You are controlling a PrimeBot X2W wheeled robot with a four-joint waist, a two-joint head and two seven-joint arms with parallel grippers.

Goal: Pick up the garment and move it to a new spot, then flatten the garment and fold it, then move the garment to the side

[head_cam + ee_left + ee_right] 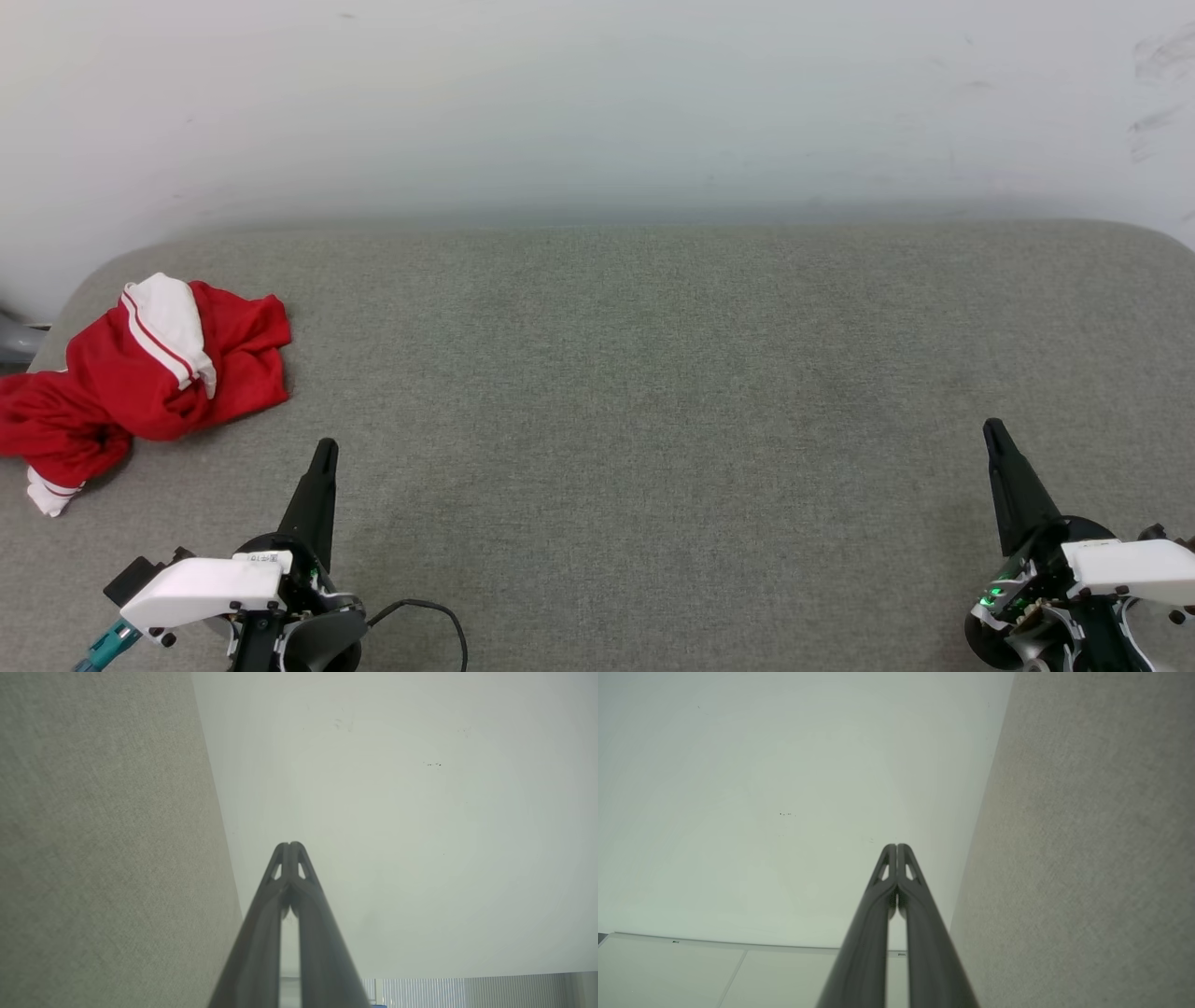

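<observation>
Your left hand (325, 448): fingers pressed together, empty | right hand (991, 427): likewise closed, empty | shirt (140, 373): crumpled, up-left of left hand, apart.

Holds left hand (326, 446) closed and empty over the pad's (653, 392) near-left edge, right hand (992, 429) likewise near-right, fingers pointing forward.

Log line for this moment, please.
step: pickup pending | garment: crumpled, left end of grey surface | left gripper: shut, empty | right gripper: shut, empty
</observation>
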